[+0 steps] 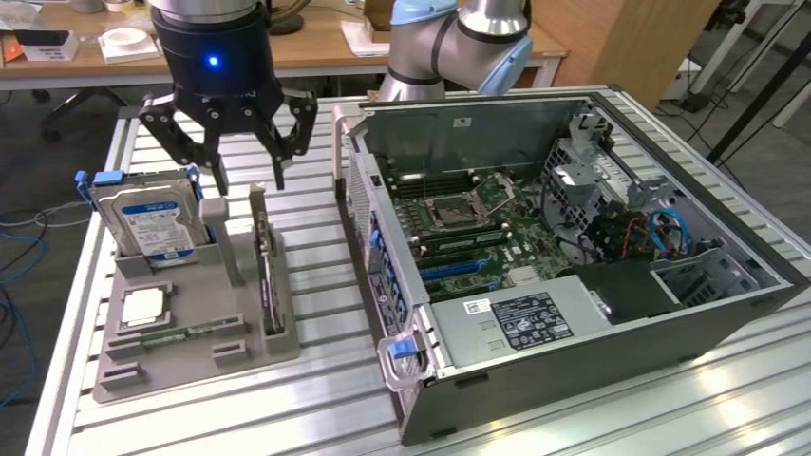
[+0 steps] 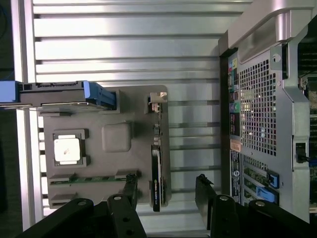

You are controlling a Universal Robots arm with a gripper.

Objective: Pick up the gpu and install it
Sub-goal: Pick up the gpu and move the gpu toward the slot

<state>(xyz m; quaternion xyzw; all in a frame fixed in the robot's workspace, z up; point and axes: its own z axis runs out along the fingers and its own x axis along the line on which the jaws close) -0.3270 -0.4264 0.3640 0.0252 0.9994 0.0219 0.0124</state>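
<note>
The gripper [image 1: 251, 173] is held wide open and empty above the grey holder [image 1: 190, 366]. The gpu [image 1: 266, 275] is stood on edge there, at six o'clock from the fingertips in the exterior view, apparently untouched. From the wrist, the gpu [image 2: 156, 173] is seen edge-on between the fingers [image 2: 132, 186]. The computer case [image 1: 571, 237], at three o'clock, has its motherboard [image 1: 469, 214] shown from outside and its rear grille [image 2: 257, 109] from the wrist.

Above the gpu [image 1: 268, 285] you have clear room, hemmed by the upright hard drive [image 1: 146, 218] on one side and the computer case [image 1: 365, 228] on the other.
</note>
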